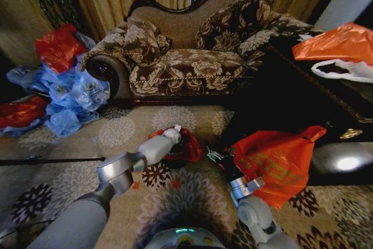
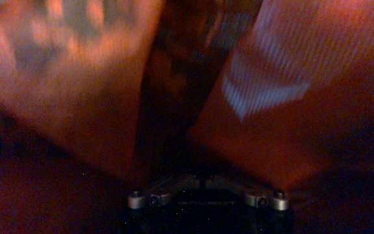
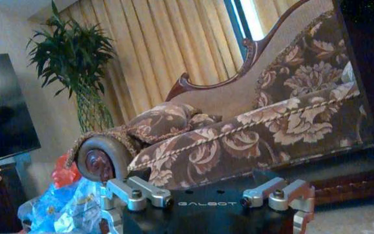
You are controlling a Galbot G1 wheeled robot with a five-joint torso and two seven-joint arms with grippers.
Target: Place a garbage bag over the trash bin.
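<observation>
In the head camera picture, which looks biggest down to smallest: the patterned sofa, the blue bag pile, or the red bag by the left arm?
1. Sofa, clearly largest.
2. Blue bag pile.
3. Red garbage bag at the left gripper, smallest; the arm hides part of it.

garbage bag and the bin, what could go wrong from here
1. The left gripper is down in the glossy red garbage bag, which covers the trash bin; the left wrist view is close-up red plastic, so the rim may be hard to find.
2. The thin plastic could snag or tear on the fingers.
3. The big orange printed bag sits close beside the work, by the right gripper, and could get caught or dragged.
</observation>
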